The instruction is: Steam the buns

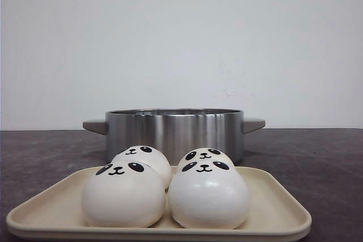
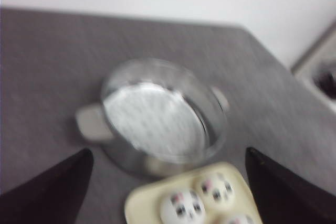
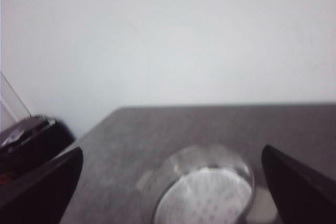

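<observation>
Several glossy white panda-faced buns sit on a cream tray (image 1: 272,213) at the front of the table: front left (image 1: 123,195), front right (image 1: 209,195), back left (image 1: 144,158), back right (image 1: 205,155). Behind the tray stands a steel steamer pot (image 1: 174,131) with grey side handles. In the blurred left wrist view the pot (image 2: 163,119) shows a perforated plate inside, with the tray (image 2: 139,203) and buns (image 2: 181,209) near it. My left gripper (image 2: 168,182) is open and empty, high over the tray's edge. My right gripper (image 3: 170,182) is open and empty above the pot (image 3: 202,190).
The dark grey table (image 1: 317,157) runs back to a white wall. A dark object (image 3: 29,137) shows beyond the table's edge in the right wrist view. A dark object (image 2: 320,72) lies off the table in the left wrist view.
</observation>
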{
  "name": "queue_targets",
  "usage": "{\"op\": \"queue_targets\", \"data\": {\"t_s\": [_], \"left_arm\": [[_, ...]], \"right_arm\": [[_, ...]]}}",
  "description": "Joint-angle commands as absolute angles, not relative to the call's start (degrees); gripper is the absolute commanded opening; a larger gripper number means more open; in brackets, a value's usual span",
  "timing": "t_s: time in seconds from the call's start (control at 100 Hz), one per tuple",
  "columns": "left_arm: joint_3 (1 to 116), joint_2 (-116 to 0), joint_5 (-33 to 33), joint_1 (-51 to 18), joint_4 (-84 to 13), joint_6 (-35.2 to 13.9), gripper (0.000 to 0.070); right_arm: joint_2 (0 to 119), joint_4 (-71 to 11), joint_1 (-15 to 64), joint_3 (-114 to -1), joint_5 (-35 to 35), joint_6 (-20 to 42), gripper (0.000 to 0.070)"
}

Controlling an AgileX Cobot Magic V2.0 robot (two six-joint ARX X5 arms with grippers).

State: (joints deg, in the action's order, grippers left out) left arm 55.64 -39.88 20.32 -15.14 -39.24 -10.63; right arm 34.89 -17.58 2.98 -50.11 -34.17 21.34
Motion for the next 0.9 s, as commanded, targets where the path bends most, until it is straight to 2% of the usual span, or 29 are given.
{"op": "queue_targets", "data": {"t_s": [0.0, 0.09, 0.18, 0.28, 0.36, 0.47, 0.6, 0.68, 0.89], "left_arm": [[56.7, -40.5, 20.6, -16.3, -40.1, -8.2, 0.0572], [56.7, -40.9, 20.5, -17.4, -41.1, -7.5, 0.0572], [56.7, -41.2, 20.3, -18.1, -40.6, -7.5, 0.0567], [56.7, -41.6, 20.3, -19.0, -40.6, -7.5, 0.0566], [56.7, -41.6, 19.7, -19.8, -40.8, -7.5, 0.0566], [56.7, -41.5, 19.3, -21.1, -40.8, -7.5, 0.0566], [56.7, -41.6, 19.3, -22.7, -41.3, -7.5, 0.0563], [56.7, -41.5, 19.3, -23.4, -41.3, -7.5, 0.0561], [56.7, -41.6, 19.3, -25.0, -41.2, -7.5, 0.0561]], "right_arm": [[36.2, -19.2, 7.5, -51.1, -29.6, 18.1, 0.0700], [38.5, -22.8, 15.7, -51.1, -22.4, 15.6, 0.0700], [42.0, -26.2, 24.9, -51.1, -14.8, 16.0, 0.0700], [47.3, -30.3, 35.6, -51.6, -5.6, 20.6, 0.0700], [52.1, -33.0, 41.5, -52.4, -1.2, 25.6, 0.0700], [59.8, -35.6, 45.9, -54.3, -0.4, 30.1, 0.0700], [69.9, -38.0, 48.0, -58.1, -1.7, 32.4, 0.0696], [76.1, -39.7, 48.5, -60.8, -1.7, 32.6, 0.0654], [90.8, -42.5, 47.6, -66.5, -1.4, 31.8, 0.0612]]}}
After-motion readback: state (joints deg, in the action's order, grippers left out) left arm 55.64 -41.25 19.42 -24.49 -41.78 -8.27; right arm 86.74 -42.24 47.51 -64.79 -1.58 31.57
